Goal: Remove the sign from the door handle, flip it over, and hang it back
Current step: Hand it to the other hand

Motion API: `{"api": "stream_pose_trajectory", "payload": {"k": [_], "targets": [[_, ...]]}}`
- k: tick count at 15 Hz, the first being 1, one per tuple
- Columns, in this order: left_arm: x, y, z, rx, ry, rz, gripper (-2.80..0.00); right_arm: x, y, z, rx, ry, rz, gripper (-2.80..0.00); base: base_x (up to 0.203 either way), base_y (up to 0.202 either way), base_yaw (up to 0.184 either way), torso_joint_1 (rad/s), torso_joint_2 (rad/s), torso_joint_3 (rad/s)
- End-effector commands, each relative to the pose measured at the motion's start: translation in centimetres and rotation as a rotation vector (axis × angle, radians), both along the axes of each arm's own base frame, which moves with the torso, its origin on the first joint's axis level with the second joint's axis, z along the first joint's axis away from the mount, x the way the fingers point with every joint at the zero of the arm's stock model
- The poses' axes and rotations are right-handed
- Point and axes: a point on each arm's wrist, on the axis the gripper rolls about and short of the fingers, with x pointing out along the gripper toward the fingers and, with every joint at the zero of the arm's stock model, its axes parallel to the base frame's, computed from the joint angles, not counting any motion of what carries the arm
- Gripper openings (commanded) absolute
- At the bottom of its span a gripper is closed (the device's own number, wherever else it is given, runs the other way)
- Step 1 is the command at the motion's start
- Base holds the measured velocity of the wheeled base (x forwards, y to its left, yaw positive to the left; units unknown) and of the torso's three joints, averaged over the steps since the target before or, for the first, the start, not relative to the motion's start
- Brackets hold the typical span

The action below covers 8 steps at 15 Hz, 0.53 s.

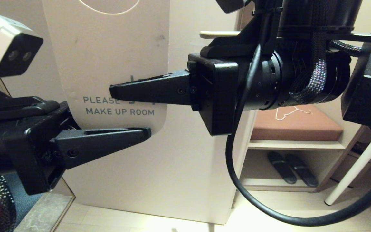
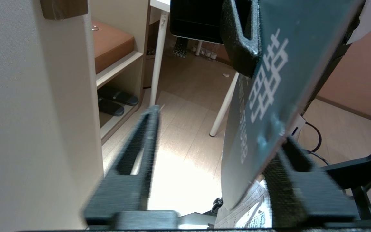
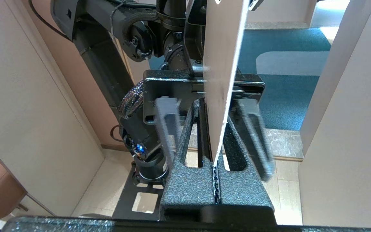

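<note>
A pale door panel (image 1: pixel 159 167) fills the view ahead of me, with an open shelf unit to its right carrying a brown cushion (image 1: pixel 296 124), a thin white wire hanger (image 1: pixel 290 112) on top of it and a pair of dark slippers (image 1: pixel 291 167) on the lower shelf; the floor is light wood.

The sign (image 1: pixel 114 64) hangs in the air in front of the door, white side towards me, reading PLEASE MAKE UP ROOM; the oval hole is just visible at the top edge of the head view; the grey-blue side faces away, as the left wrist view shows.

The right gripper (image 1: pixel 116 91) reaches in level from the right and its jaws are clamped together on the card's lower half, just above the lettering; in the right wrist view the card's edge runs straight down into the pinch.

The left gripper (image 1: pixel 147 131) sits at the card's bottom edge with its jaws apart, one on either side of the card; I cannot tell that it grips anything, so the right one seems to carry the load alone.

The door handle (image 1: pixel 219 33) appears as a pale bar behind the right wrist, mostly hidden.

I judge the card light, thin and fairly stiff, with a smooth face that could slide in a pinch; holding it low leaves the hole free for the handle; a firm flat grip well in from the edge seems wisest.
</note>
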Motion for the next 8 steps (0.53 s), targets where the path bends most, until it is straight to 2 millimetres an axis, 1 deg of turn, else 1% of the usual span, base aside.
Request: {"api": "stream_pose_trajectory", "payload": {"k": [1, 8], "targets": [[-0.1, 0.0, 0.09, -0.002, 0.0, -0.006, -2.8, 0.03, -0.02, 0.01, 0.001, -0.001, 0.003, -2.8, 0.0, 0.0, 0.0, 0.0, 0.0, 0.0], [-0.26, 0.03, 0.2, -0.004, -0.004, -0.011, -2.8, 0.12, 0.16, -0.21, -0.003, 0.002, 0.005, -2.8, 0.0, 0.0, 0.0, 0.0, 0.0, 0.0]]}}
